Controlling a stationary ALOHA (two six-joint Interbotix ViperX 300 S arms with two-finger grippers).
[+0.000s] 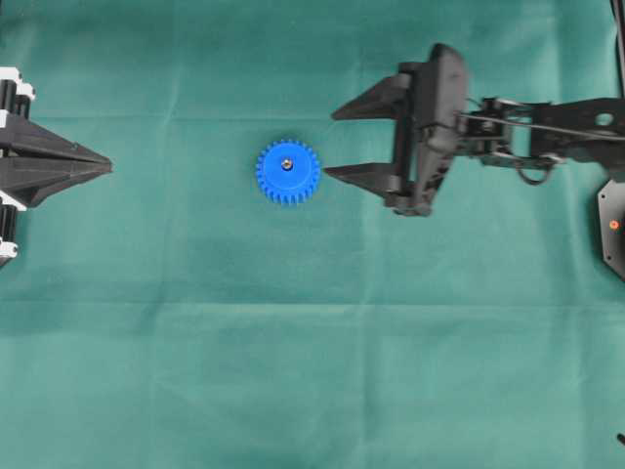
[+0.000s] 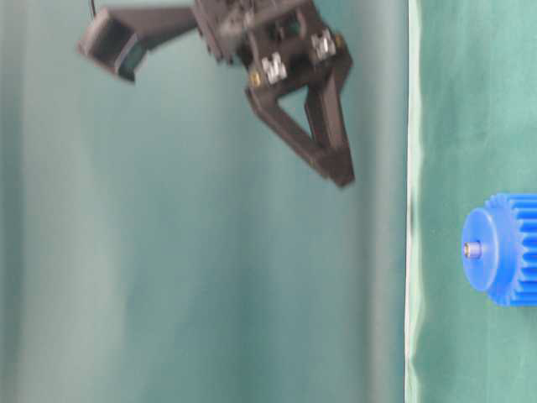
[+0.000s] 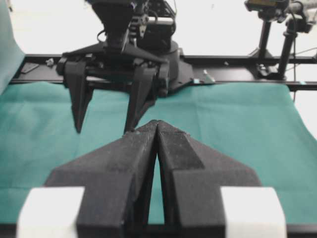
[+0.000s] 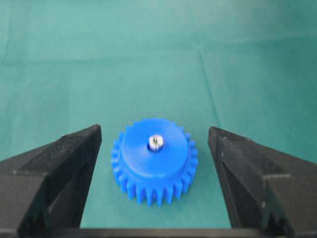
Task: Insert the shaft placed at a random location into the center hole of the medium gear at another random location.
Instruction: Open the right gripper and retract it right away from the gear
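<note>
The blue medium gear lies flat on the green cloth. The silver shaft stands upright in its center hole, the tip poking above the hub. In the table-level view the gear and the shaft show at the right edge. My right gripper is open just right of the gear and lifted above the cloth, holding nothing. In its wrist view the gear and shaft sit between the wide jaws. My left gripper is shut and empty at the far left, hiding the gear from its camera.
Green cloth covers the whole table. The right arm reaches in from the right edge. In the left wrist view the right gripper hangs over the cloth in front of a black frame rail.
</note>
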